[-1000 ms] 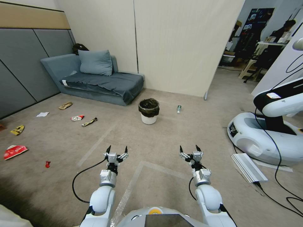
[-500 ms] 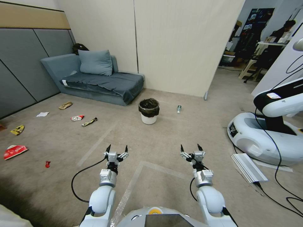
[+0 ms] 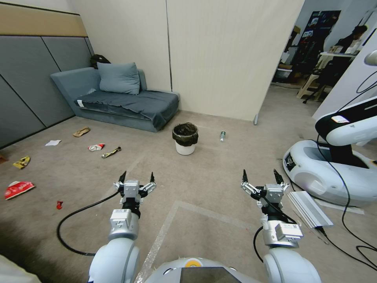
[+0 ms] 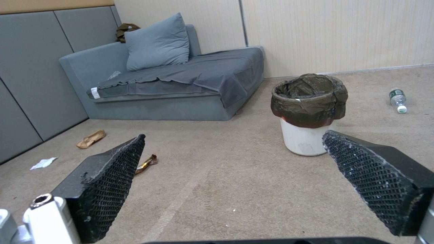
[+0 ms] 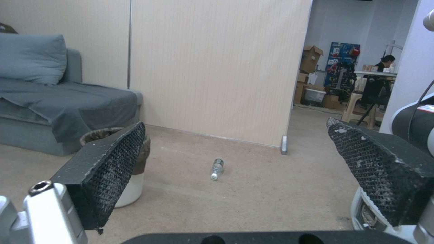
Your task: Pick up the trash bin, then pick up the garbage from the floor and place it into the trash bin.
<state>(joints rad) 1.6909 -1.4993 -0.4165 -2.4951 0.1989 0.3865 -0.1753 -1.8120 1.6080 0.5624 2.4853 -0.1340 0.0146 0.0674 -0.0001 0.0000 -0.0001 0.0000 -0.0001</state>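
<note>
Trash bin (image 3: 185, 139) unmoved, left hand (image 3: 136, 177) and right hand (image 3: 261, 177) spread wider apart, gaping, empty.

Matt carpet floor (image 3: 204, 173); crinkled glossy liner on plastic trash bin (image 4: 307, 139).

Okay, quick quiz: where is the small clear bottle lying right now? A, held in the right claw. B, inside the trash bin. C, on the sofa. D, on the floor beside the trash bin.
D: the clear bottle lies on the carpet, apart from the trash bin.
</note>
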